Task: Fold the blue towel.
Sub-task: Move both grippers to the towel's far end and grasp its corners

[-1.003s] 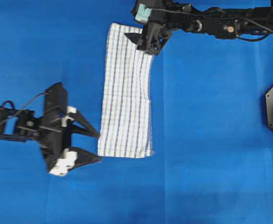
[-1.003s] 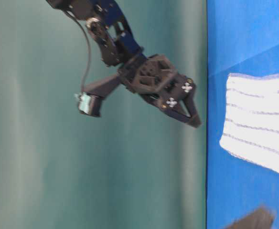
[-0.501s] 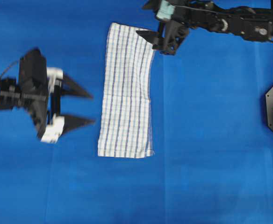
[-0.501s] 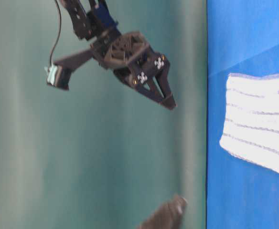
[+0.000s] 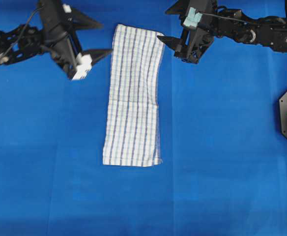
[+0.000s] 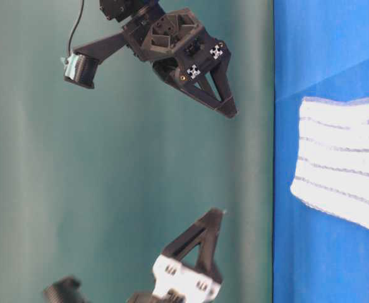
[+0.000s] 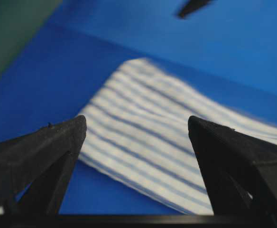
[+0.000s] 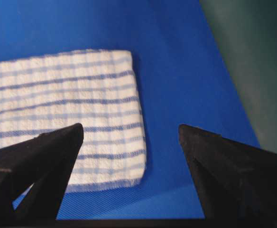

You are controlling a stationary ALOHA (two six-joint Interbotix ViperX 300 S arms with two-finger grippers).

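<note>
blue-striped white towel [image 5: 132, 96] lies flat as a long strip mid-table, 12 to 6 o'clock | left gripper [image 5: 95, 38] and right gripper [image 5: 169, 24] both wide, empty, flanking its 12 o'clock end | likely soft, light, limp; pinch the top corners

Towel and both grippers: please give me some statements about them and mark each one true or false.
1. The towel lies flat as a long strip on the blue sheet. True.
2. The left gripper is shut on the towel. False: its jaws are open and it holds nothing.
3. The right gripper is open. True.
4. Both grippers are beside the same end of the towel, one on each side. True.
5. The right gripper holds a towel corner off the sheet. False: the towel rests on the sheet, ungripped.
</note>
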